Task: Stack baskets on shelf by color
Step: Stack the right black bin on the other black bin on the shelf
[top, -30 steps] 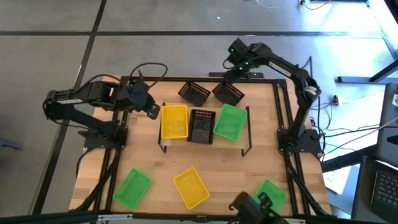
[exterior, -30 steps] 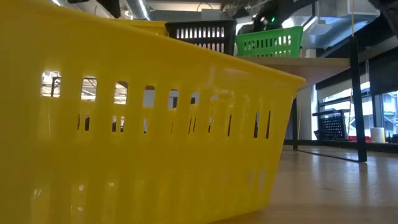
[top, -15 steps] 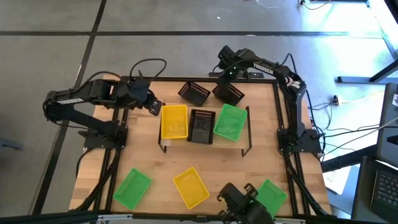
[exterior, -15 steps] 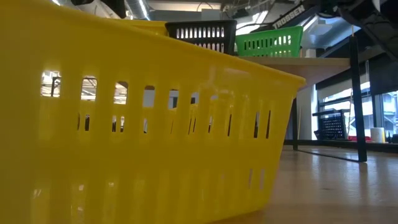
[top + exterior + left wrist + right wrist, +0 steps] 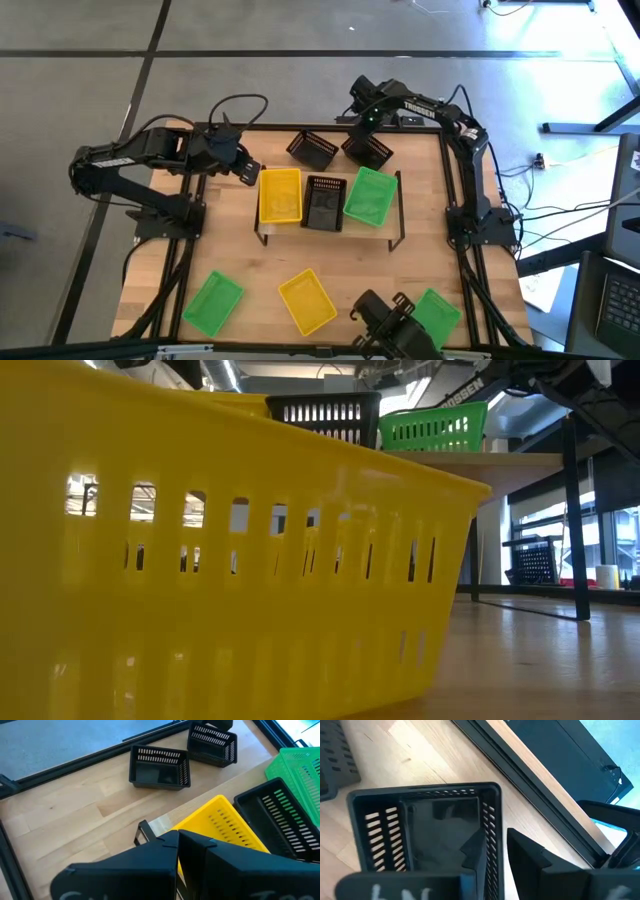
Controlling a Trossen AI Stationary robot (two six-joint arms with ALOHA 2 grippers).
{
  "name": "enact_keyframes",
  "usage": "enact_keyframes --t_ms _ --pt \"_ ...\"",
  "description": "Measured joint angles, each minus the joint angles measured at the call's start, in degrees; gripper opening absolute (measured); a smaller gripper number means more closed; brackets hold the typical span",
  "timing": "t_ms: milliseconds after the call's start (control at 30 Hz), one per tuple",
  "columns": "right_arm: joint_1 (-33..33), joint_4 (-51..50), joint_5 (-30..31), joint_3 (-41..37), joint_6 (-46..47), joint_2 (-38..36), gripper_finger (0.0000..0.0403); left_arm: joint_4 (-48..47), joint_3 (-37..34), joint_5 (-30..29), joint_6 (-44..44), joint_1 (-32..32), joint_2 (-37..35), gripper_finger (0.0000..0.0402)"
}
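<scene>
The step in hand is judged to be the pick-up of a loose black basket (image 5: 425, 827) at the far edge of the desk (image 5: 240, 265), toward 12 o'clock in the high view, for stacking on the black one already on the shelf (image 5: 392, 205). The right hand (image 5: 364, 122) is placed over that basket's far corner, its two fingers partly parted and set astride one long wall, one finger (image 5: 477, 845) inside and the other finger outside; whether the wall is already pinched cannot be told. A good grip is best taken low on the wall and square to it, and the basket should be lifted level so that the neighbouring black basket (image 5: 311, 150) at its 9 o'clock is not dragged. The left hand (image 5: 246, 172) is held fully closed and empty just beside the shelf's 9 o'clock end. On the shelf a yellow basket (image 5: 280, 194), a black basket (image 5: 324, 203) and a green basket (image 5: 371, 195) are lined up side by side, all seemingly empty. Toward 6 o'clock on the desk, two green baskets (image 5: 212, 303) and a second yellow basket (image 5: 306, 300) are left to be sorted, nothing being seen inside them.
</scene>
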Motion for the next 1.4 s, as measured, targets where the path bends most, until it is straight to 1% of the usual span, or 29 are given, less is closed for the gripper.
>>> enact_keyframes --t_ms 233,400,1100,1400 --pt "-0.94 -0.77 -0.59 0.0 -0.04 0.0 0.0076 -0.03 0.0 -0.02 0.0 0.0 0.0 0.0" --pt "-0.98 -0.79 -3.73 0.0 -1.46 0.0 0.0076 -0.03 0.0 -0.02 0.0 0.0 0.0 0.0" --pt "-1.02 -0.92 -3.93 0.0 -0.98 0.0 0.0076 -0.02 0.0 -0.02 0.02 0.0 0.0 0.0" --pt "-1.04 -1.18 -3.97 0.0 0.8 0.0 0.0076 -0.02 0.0 0.31 0.02 -0.02 0.0 0.0"
